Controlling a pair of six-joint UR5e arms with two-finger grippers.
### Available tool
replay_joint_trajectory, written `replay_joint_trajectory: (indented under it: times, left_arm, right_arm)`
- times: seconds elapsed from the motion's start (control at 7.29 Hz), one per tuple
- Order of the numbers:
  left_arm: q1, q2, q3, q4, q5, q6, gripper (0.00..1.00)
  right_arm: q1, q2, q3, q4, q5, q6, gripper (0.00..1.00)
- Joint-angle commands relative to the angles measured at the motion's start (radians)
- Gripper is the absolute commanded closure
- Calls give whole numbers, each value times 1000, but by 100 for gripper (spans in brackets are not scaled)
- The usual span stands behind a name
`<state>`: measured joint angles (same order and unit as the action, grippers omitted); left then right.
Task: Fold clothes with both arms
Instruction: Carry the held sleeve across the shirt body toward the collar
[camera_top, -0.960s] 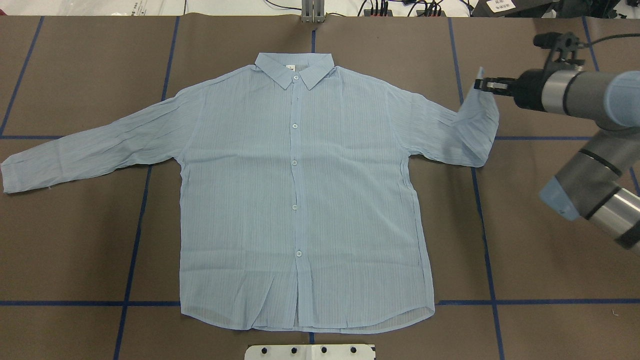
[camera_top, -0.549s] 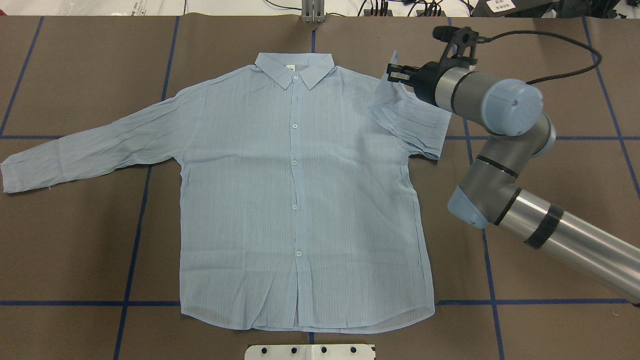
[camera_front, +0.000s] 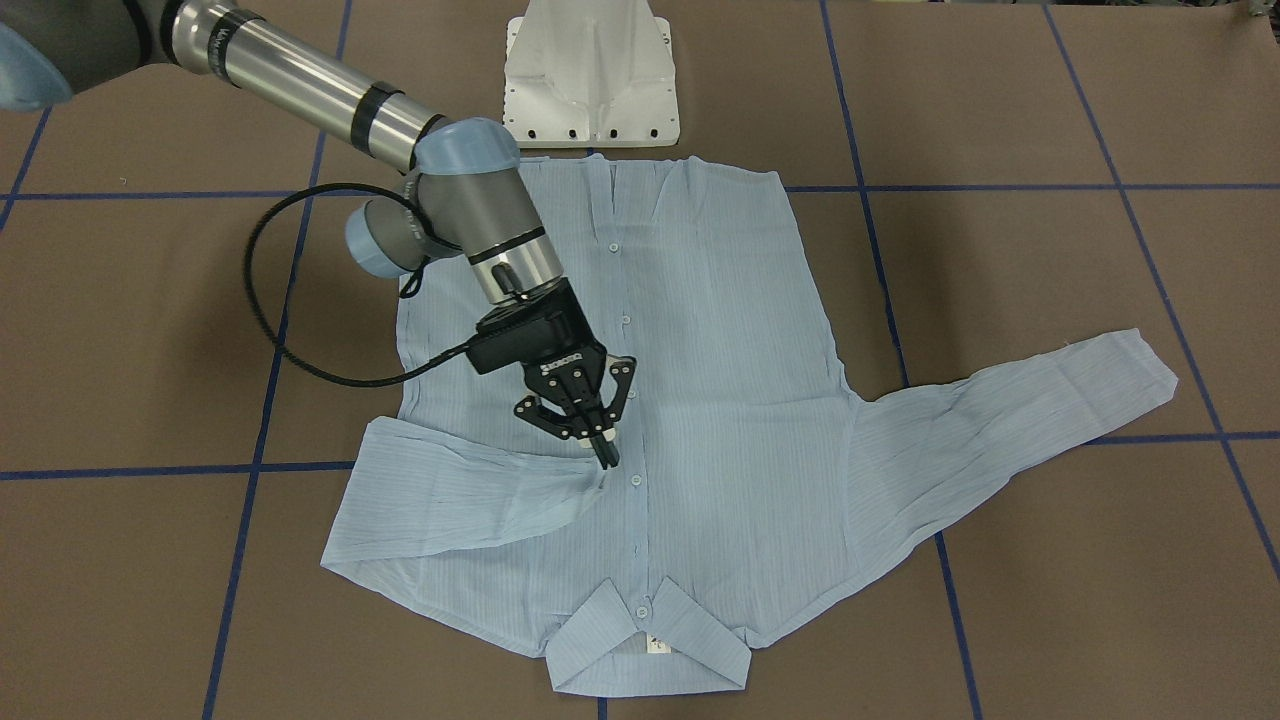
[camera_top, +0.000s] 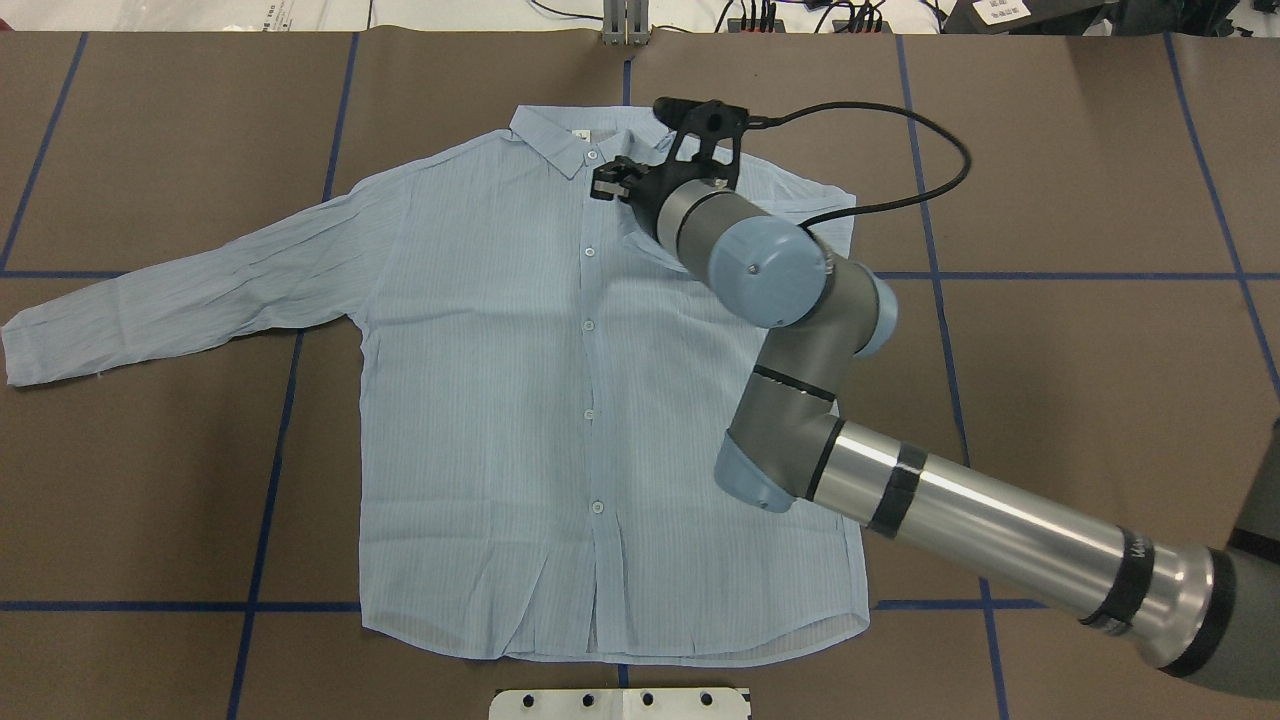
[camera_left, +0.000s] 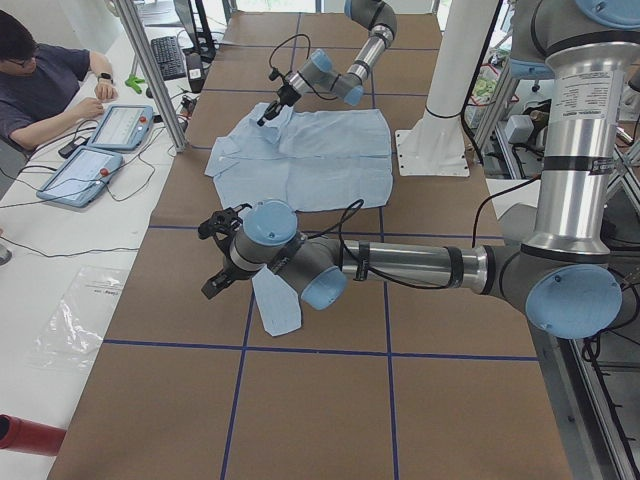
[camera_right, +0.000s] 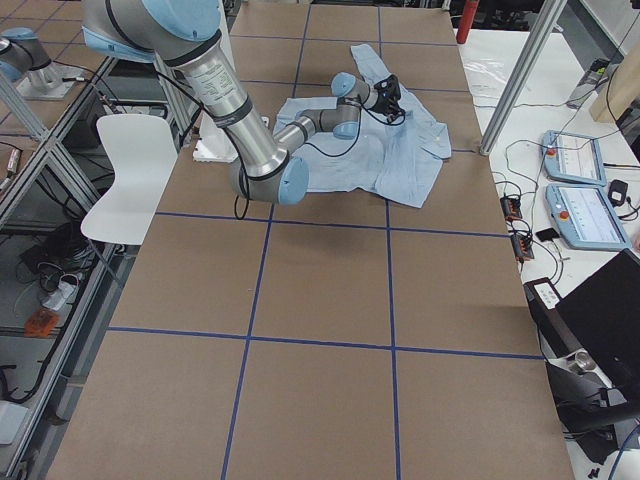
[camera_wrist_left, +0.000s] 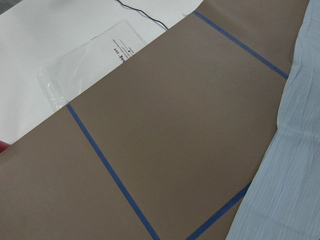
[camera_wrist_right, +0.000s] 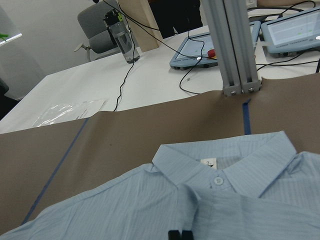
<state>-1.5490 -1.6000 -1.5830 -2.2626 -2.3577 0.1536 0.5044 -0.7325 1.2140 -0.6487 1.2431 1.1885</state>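
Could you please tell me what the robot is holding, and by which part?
The right tool pinches the shirt by the end of its sleeve; the left tool holds nothing.

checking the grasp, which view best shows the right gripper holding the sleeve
Exterior front-facing: the right gripper shows unblocked, fingers pinching the folded sleeve. Overhead, its arm mostly hides the sleeve; the wrist view shows only fingertips.

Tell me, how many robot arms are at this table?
2. The right arm reaches over the shirt, right gripper pinching the folded-in sleeve; the left arm is held up off to the side, away from the shirt.
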Motion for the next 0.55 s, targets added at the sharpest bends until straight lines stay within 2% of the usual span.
replay_joint_trajectory:
  times: [0.0, 0.27, 0.41]
  left_arm:
    - [0, 0, 0, 0, 0, 0, 0]
    - [0, 2, 0, 0, 0, 0, 0]
    - [0, 2, 0, 0, 0, 0, 0]
  right_arm:
    - [-73, 71, -68, -5, -28, -7, 100]
    - [-98, 155, -158, -6, -33, -12, 100]
    - [-110, 168, -160, -6, -33, -15, 100]
